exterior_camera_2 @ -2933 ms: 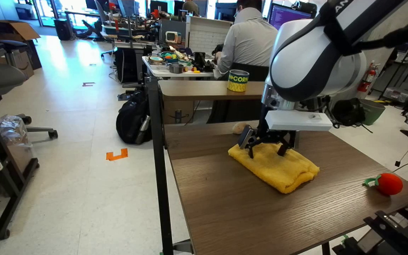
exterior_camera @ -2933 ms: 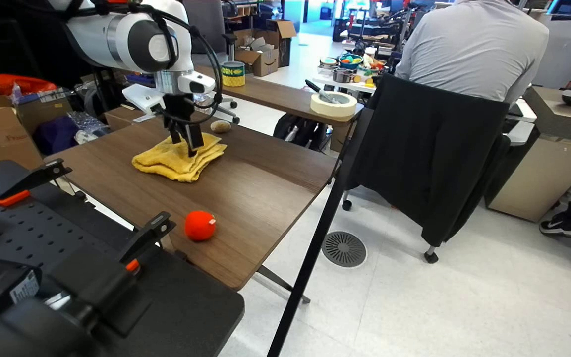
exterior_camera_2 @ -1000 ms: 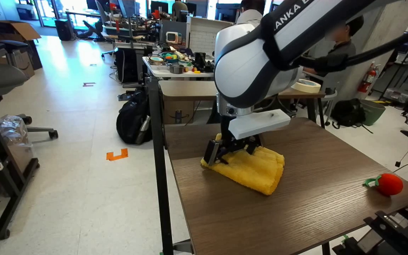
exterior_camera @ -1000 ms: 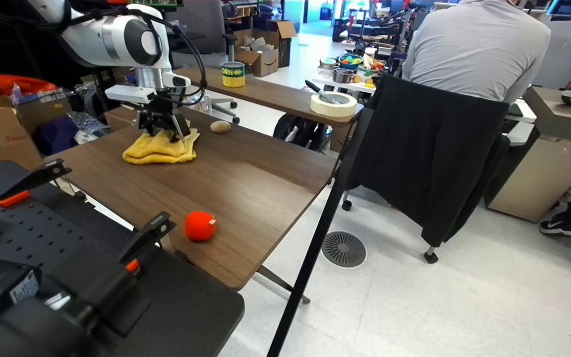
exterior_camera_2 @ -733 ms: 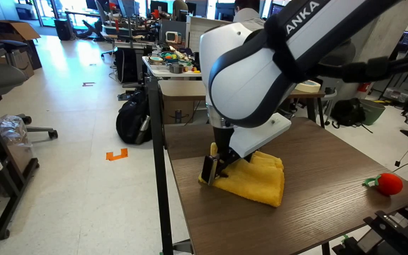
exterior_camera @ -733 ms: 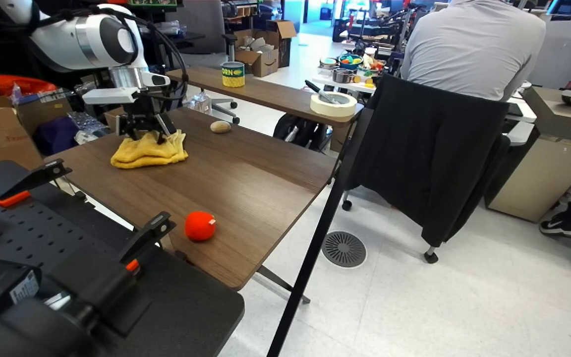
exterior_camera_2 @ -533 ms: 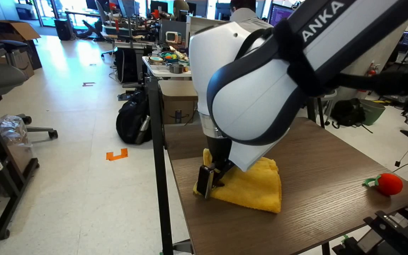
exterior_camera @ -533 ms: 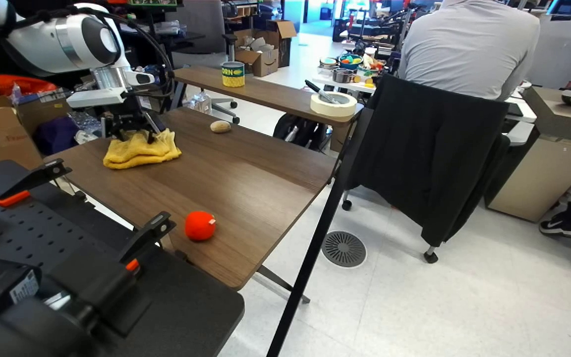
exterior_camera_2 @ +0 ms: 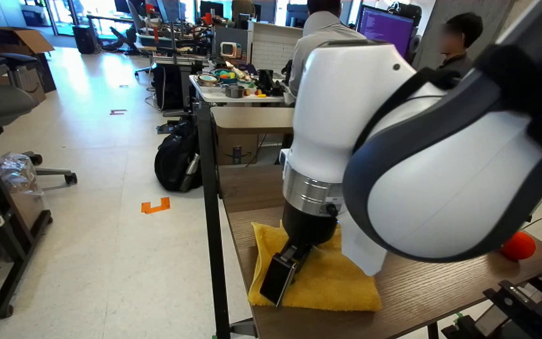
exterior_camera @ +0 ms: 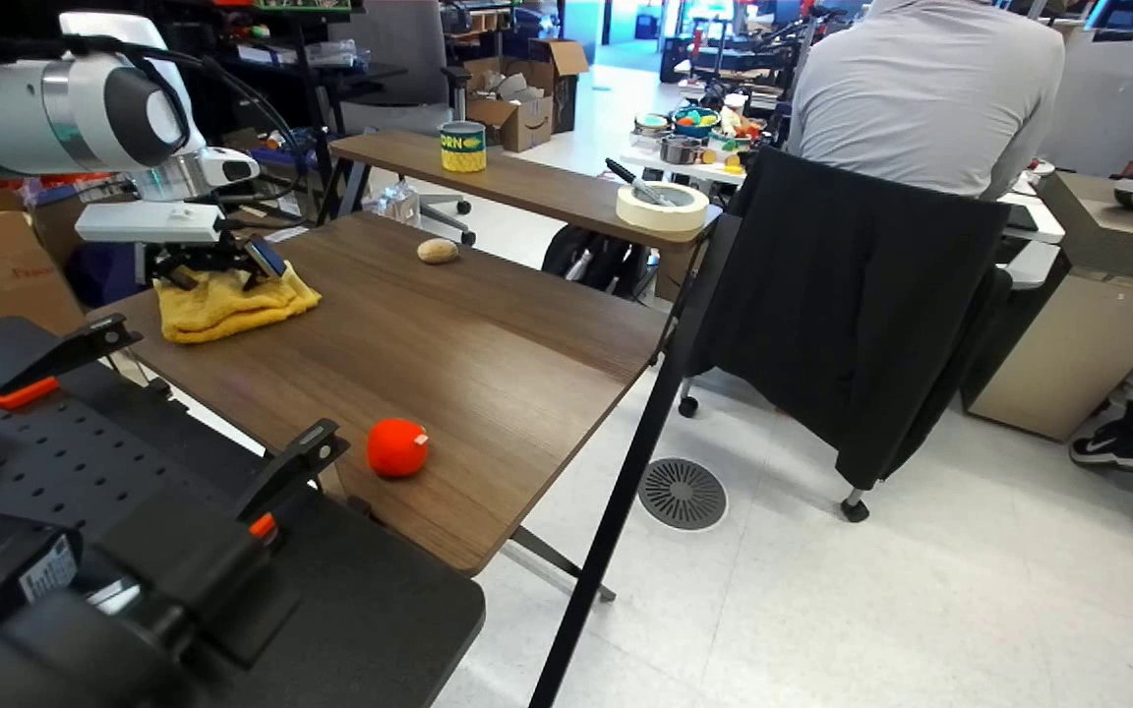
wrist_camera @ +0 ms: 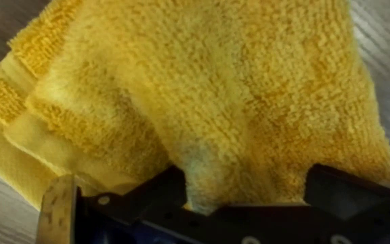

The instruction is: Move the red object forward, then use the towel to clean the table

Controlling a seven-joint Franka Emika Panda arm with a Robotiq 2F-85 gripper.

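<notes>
Jaws spread, towel (exterior_camera: 227, 313) shifted along table (exterior_camera: 488, 383), contact partly hidden

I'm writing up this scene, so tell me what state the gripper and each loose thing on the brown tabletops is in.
Gripper: open, jaws apart
Towel: folded, on the table, rucked up between the jaws
Red ball: resting on the table, apart from the towel
Tan lump: lying by the table's edge
Can: upright on the back table
Tape: lying flat
Marker: tilted, propped on the tape
</notes>
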